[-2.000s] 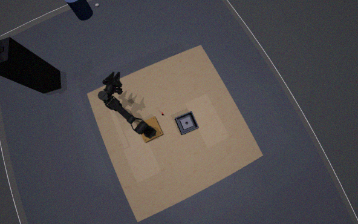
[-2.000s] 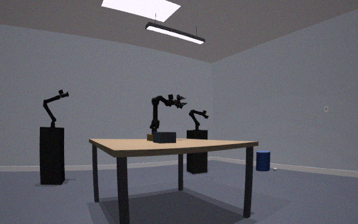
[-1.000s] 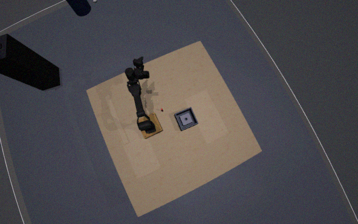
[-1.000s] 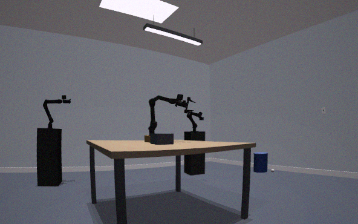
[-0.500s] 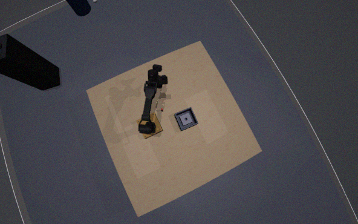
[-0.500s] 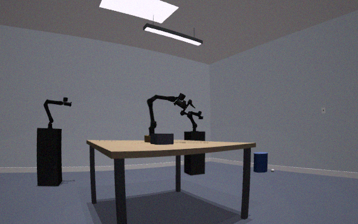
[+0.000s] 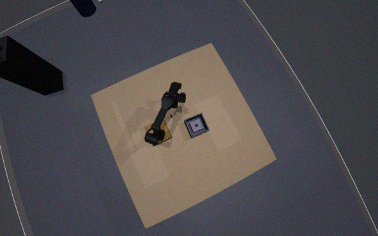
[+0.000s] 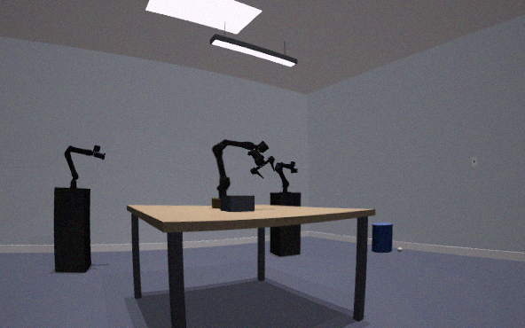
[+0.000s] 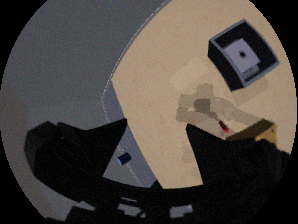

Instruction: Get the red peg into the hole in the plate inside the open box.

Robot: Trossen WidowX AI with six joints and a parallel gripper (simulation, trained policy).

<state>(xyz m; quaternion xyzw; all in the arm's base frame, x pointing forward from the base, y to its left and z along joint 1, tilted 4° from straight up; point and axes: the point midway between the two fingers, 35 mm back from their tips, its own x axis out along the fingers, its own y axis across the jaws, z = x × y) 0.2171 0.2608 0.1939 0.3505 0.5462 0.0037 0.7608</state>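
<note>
Black and bent at its joints, the arm [image 7: 162,113] [image 8: 221,166] reaches over the wooden table [image 7: 204,172] [image 8: 266,218] [image 9: 150,65], its claw [image 8: 268,171] [image 9: 157,123] spread and holding nothing, above the top. The red peg [image 7: 171,115] [image 9: 223,126] lies between the arm's yellowish base [image 7: 168,136] [image 8: 215,203] [image 9: 267,131] and the open box [image 7: 188,131] [image 8: 238,203] [image 9: 226,75]. Bluish floor [image 7: 287,191] [image 8: 89,301] surrounds the table.

Pale blue-grey walls [image 8: 146,115] meet in a corner above a bluish floor [image 8: 111,292]. A bright panel [image 8: 206,13] and a slim hanging lamp [image 8: 253,51] light the room. A blue cylinder [image 8: 382,238] [image 7: 86,9] [image 9: 124,159] stands near the right wall.
</note>
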